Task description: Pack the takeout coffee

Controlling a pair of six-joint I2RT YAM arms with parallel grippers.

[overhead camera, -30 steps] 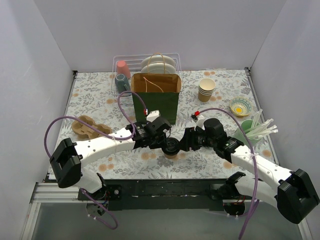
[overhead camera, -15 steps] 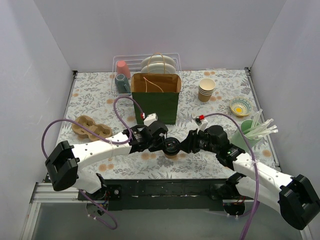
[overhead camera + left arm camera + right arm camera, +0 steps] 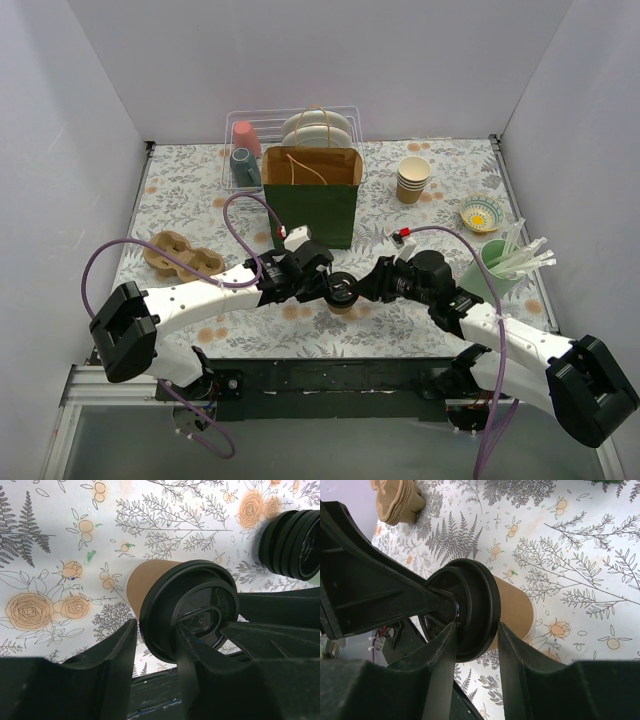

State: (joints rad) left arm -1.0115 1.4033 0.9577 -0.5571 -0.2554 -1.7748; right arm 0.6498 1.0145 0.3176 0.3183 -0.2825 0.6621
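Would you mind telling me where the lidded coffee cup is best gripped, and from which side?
Probably the kraft wall just under the black lid, approached level from the side. The coffee cup stands upright and tapers downward, so the lid's overhanging rim should stop it slipping down. Both the left pincer and the right pincer straddle the lid rim instead, which risks popping it off.

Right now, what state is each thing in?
Coffee: lidded, gripped at the lid from both sides.
Left gripper: shut on the lid.
Right gripper: shut on the lid.
Bag: upright, open.
Cup stack: upright, lidless.
Carrier: empty.
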